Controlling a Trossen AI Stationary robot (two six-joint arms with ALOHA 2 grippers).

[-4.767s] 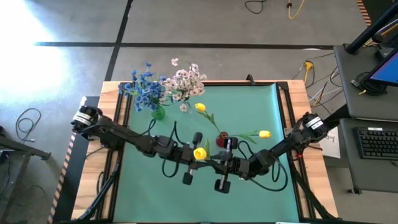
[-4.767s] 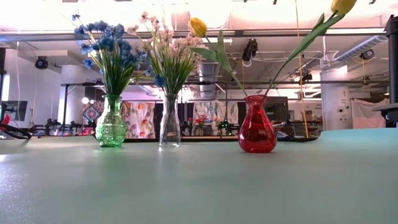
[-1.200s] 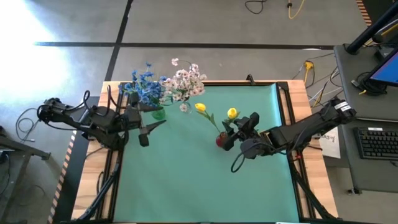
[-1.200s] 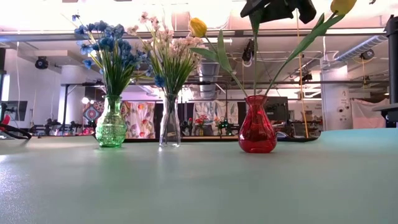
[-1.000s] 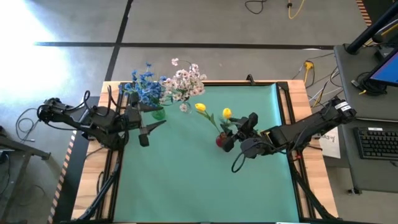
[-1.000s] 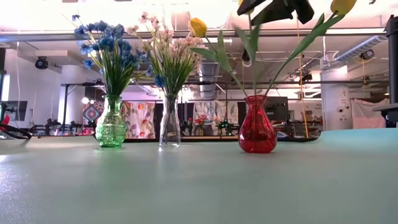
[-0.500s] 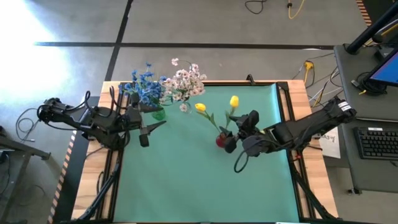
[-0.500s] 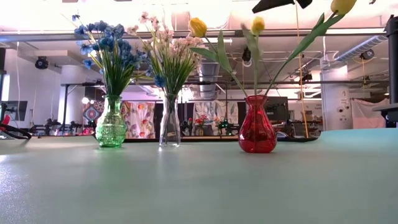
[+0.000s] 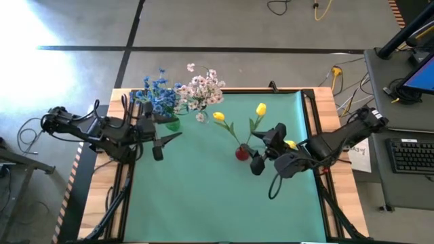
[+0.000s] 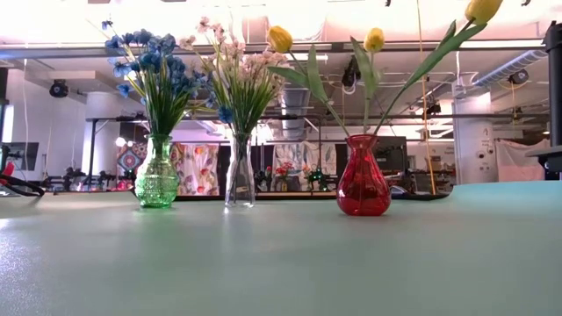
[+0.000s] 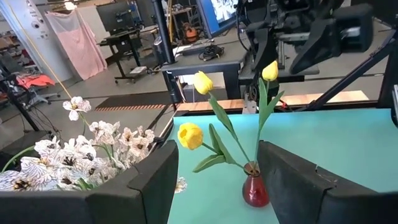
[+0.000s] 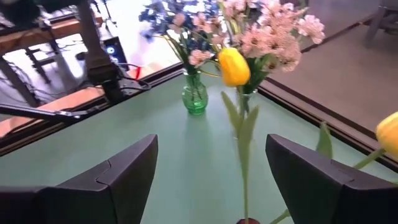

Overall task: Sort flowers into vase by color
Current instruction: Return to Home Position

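Green mat (image 9: 203,196) carries yellow flowers (image 9: 261,109) just beside right fingers (image 12: 118,180).

Green mat (image 9: 224,196) on wooden table (image 9: 324,102); black keyboard (image 9: 411,154) on side desk (image 9: 386,81); floor cables (image 9: 30,134)

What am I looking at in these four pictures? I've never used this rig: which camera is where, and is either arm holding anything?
A left arm and a right arm, both dark robots, work over a green mat. One picture looks straight down, one looks level across the tabletop, and two come from cameras on the arms' wrists. On the mat stand a green vase with blue flowers, a clear vase with pink-white flowers and a red vase with three yellow tulips. The left gripper is near the green vase, the right gripper near the red vase; both are open and hold nothing.
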